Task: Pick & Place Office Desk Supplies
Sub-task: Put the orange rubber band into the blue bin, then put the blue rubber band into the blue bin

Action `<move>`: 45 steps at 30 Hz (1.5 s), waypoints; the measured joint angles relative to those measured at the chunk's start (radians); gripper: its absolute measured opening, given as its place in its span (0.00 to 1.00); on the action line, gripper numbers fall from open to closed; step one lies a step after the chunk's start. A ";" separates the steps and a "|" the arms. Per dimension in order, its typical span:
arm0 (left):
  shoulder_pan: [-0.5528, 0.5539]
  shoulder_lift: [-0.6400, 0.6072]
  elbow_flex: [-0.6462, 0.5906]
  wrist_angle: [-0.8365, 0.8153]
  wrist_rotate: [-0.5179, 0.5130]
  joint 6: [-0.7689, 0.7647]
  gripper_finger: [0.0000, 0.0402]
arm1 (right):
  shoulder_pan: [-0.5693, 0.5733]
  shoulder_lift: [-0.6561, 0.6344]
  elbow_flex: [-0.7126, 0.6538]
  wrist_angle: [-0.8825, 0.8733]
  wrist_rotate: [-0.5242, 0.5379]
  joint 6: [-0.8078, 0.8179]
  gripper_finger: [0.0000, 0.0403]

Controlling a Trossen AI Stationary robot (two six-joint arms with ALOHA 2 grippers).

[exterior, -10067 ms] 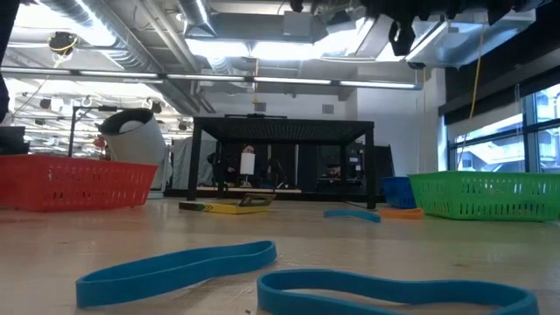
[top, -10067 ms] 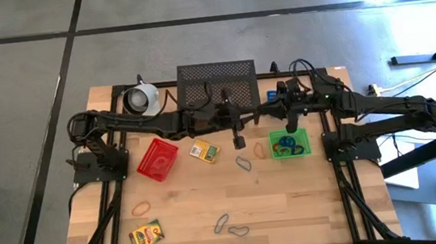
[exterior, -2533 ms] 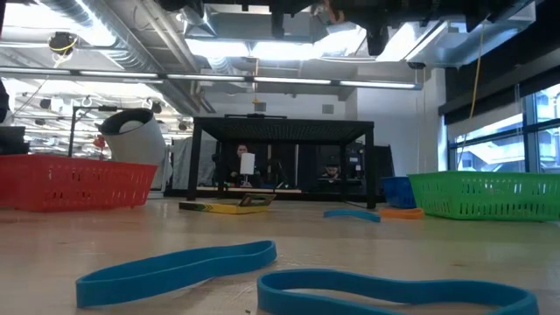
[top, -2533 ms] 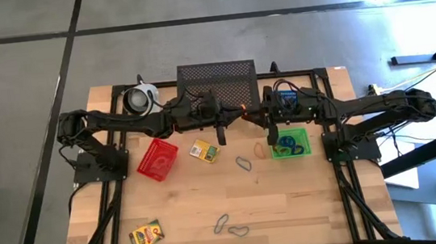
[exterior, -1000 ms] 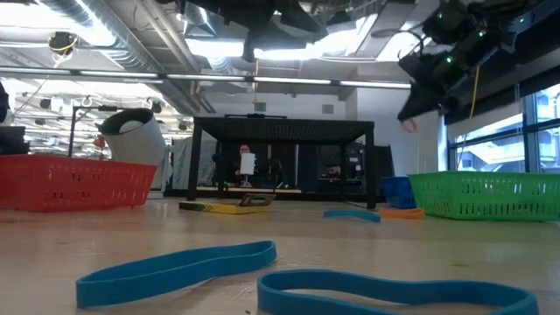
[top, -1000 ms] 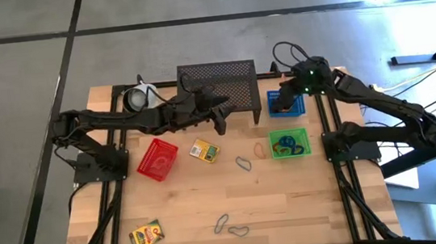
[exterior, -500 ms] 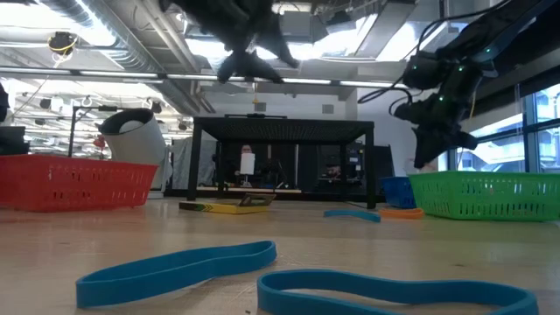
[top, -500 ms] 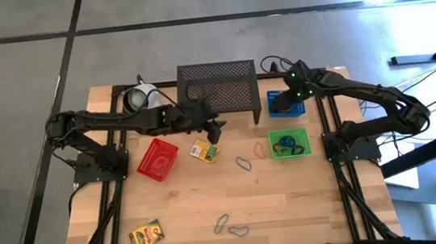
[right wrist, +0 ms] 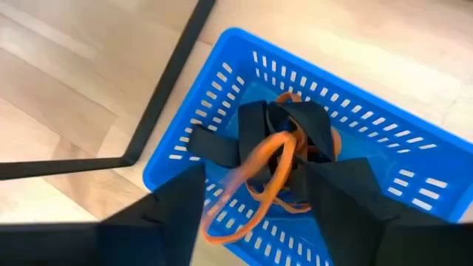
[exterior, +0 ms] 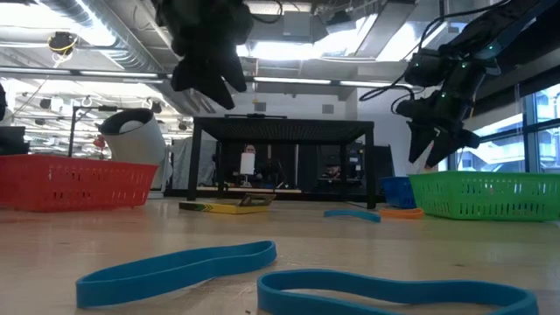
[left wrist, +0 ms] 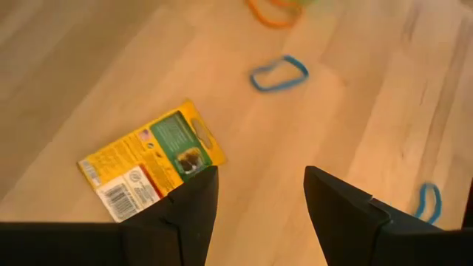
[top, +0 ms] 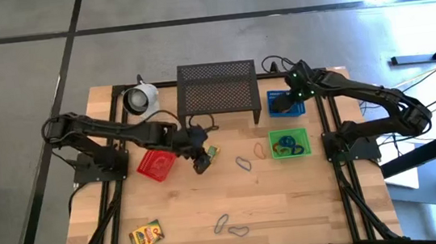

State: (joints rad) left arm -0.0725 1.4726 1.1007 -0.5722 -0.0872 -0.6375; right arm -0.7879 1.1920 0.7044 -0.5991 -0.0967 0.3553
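**Orange loop dropping into blue basket; front blue loop next**

Hung right gripper (right wrist: 255,193) over the blue basket (top: 285,103) at the tabletop's back right, fingers apart, an orange loop (right wrist: 259,185) falling free between them onto black blocks (right wrist: 292,125) inside. Best kept above the rim until the loop settled. Lowered left gripper (left wrist: 260,203), fingers spread and empty, just beside the yellow-green printed box (left wrist: 151,159) near the tabletop's middle. Probably passing the box on the way to the blue loops at the front. Blue loop (left wrist: 278,73) lay apart, further on.
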 joint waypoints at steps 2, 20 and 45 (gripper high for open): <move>-0.021 0.011 0.000 0.000 -0.001 0.025 0.49 | 0.000 -0.021 0.000 0.000 0.003 0.004 0.63; -0.286 0.278 -0.001 0.271 0.148 0.059 0.49 | 0.341 -0.168 0.000 -0.002 0.217 0.161 0.69; -0.564 0.552 0.003 0.618 -0.289 -0.072 0.48 | 0.786 -0.169 0.000 -0.213 0.333 0.344 0.69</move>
State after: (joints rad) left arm -0.6362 2.0248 1.1038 0.0463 -0.3766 -0.7098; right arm -0.0024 1.0225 0.7044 -0.8120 0.2361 0.6995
